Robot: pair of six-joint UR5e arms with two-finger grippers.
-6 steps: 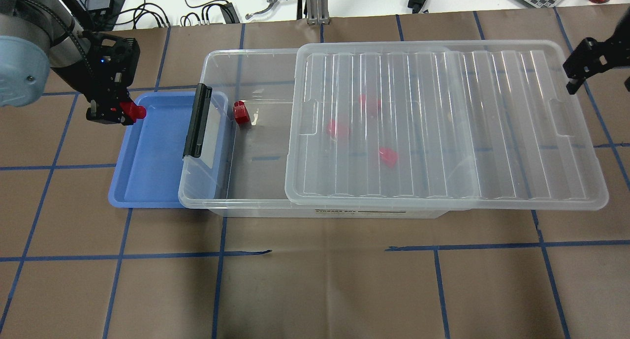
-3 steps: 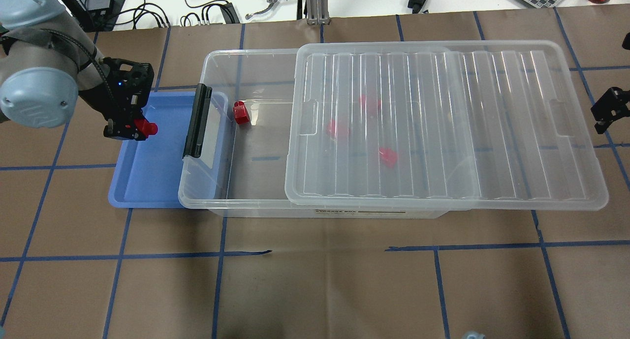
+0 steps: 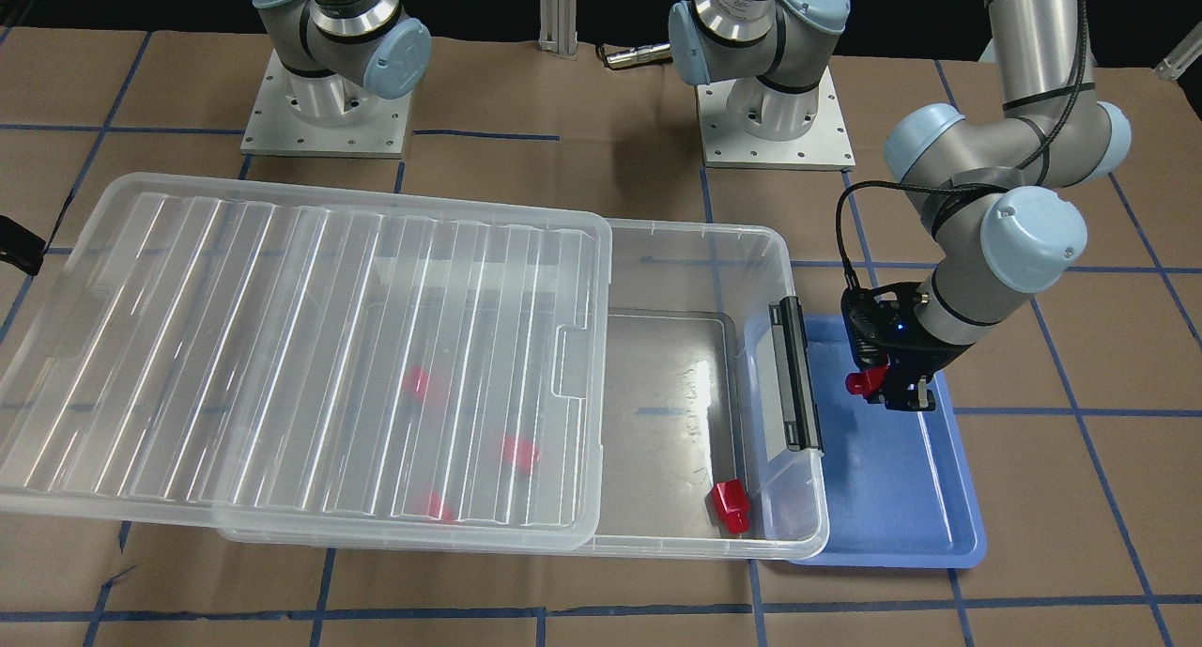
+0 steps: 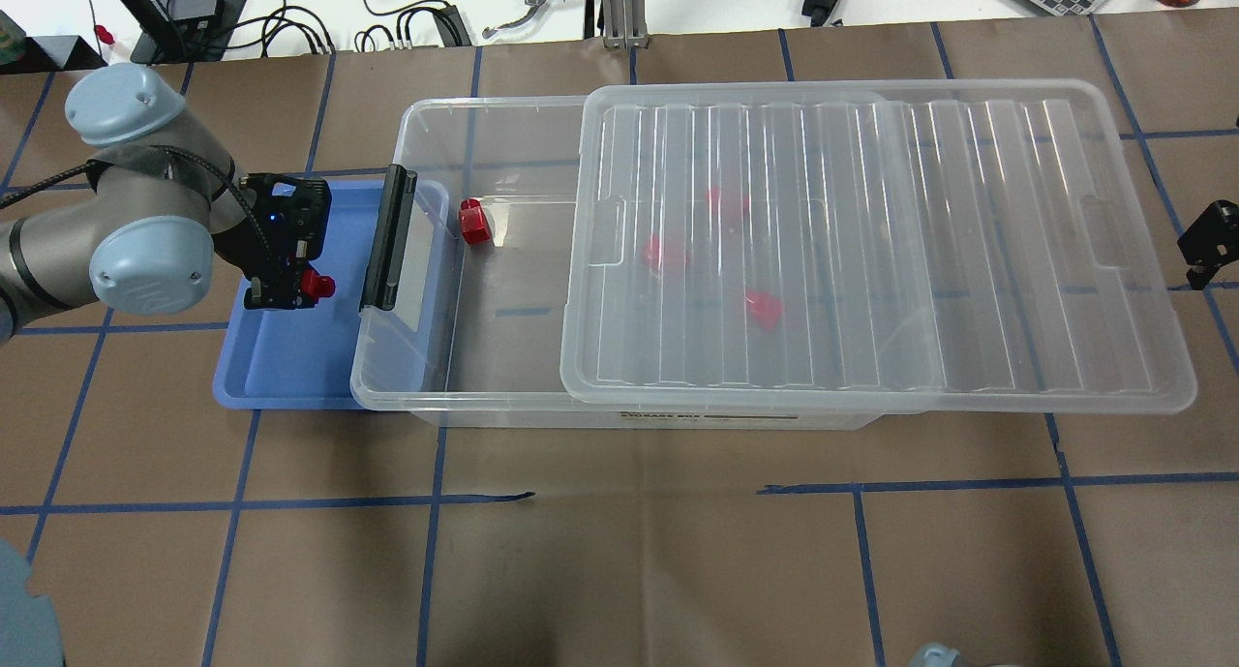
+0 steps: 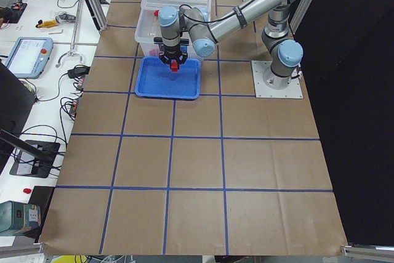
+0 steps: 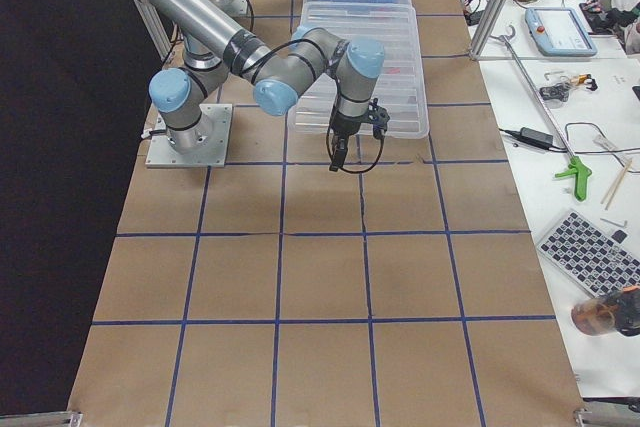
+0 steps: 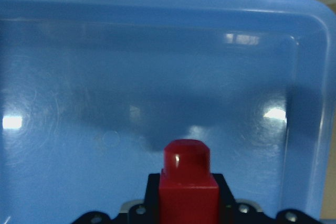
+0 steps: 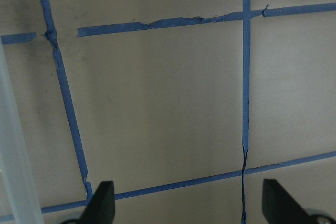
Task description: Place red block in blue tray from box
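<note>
Listing the worktop contents at this moment.

1. Left gripper [image 4: 298, 290]: hangs over the blue tray [image 4: 281, 372], fingers clamped on 1 red block [image 4: 315, 285]. The block's cube body sits between the fingers and its round peg points toward the box [image 4: 513, 357]. In the left wrist view the block casts a shadow on the tray floor; whether it touches the floor cannot be told.

2. Blue tray: lies flat toward the left edge of the worktop, its right side tucked under the overhanging rim of the box. Nothing rests on the tray floor that shows.

3. Box: clear bin, long side parallel to the far edge, spanning the middle of the worktop. Black clip bar [image 4: 387, 239] stands at its left end, just beside the held block.

4. Lid [image 4: 871, 251]: ribbed, clear, slid toward the right edge so that the left part of the box is uncovered.

5. Loose red blocks: 1 [image 4: 473, 222] in the uncovered part, close to the left wall; 3 [image 4: 764, 309] seen blurred through the lid, well apart from one another.

6. Right gripper [image 8: 186, 200]: near the right edge of the worktop, past the lid's end, above brown paper [image 8: 168, 103] crossed by blue tape lines [image 8: 68, 114]. Its fingers stand wide apart with nothing between them.
</note>
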